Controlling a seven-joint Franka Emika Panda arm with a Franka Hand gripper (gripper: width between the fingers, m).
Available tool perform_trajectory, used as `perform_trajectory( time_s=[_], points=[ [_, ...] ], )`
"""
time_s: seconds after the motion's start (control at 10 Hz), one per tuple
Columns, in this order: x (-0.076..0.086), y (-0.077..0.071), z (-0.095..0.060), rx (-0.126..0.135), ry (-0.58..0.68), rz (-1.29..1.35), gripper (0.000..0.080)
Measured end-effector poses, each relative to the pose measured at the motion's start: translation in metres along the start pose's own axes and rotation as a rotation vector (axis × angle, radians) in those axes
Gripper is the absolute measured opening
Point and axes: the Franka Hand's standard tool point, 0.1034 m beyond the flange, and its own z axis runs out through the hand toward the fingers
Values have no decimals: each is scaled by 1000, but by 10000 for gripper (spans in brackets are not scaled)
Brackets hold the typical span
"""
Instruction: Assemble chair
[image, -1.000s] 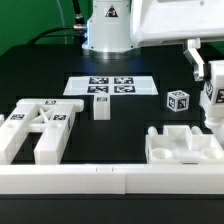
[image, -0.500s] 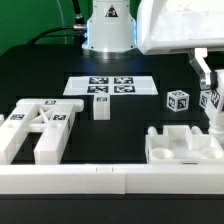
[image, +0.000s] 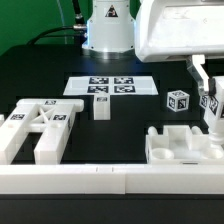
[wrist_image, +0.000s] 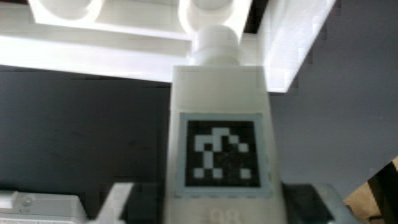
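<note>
At the exterior view's right, near the front, lay the seat (image: 178, 148). Just over its right side my gripper (image: 212, 106) was closed tightly on a leg (wrist_image: 217, 120), held upright. Farther back lay the marker board (image: 112, 87).

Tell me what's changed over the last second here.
The pincer, shut on a bar leg, sank slightly toward the seat block. Nothing was let go. The back frame, tagged cube and marker board stayed put.
</note>
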Motion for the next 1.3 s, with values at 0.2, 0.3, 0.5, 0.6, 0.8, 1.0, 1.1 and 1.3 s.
perform_trajectory(
  time_s=[0.2,0.3,0.5,0.6,0.8,1.0,1.1,1.3],
  points=[
    [-2,3,2,-2,-4,-2,291],
    [-3,2,3,-2,-6,-3,291],
    [-9,1,8,-2,-15,-5,291],
    [-11,0,10,-2,-19,-7,291],
    [-17,-1,15,-2,-30,-9,291],
    [-19,-1,17,-2,-34,-9,291],
    [-21,-2,18,-2,-38,-10,291],
    [-25,-2,21,-2,-45,-11,291]
  ],
)
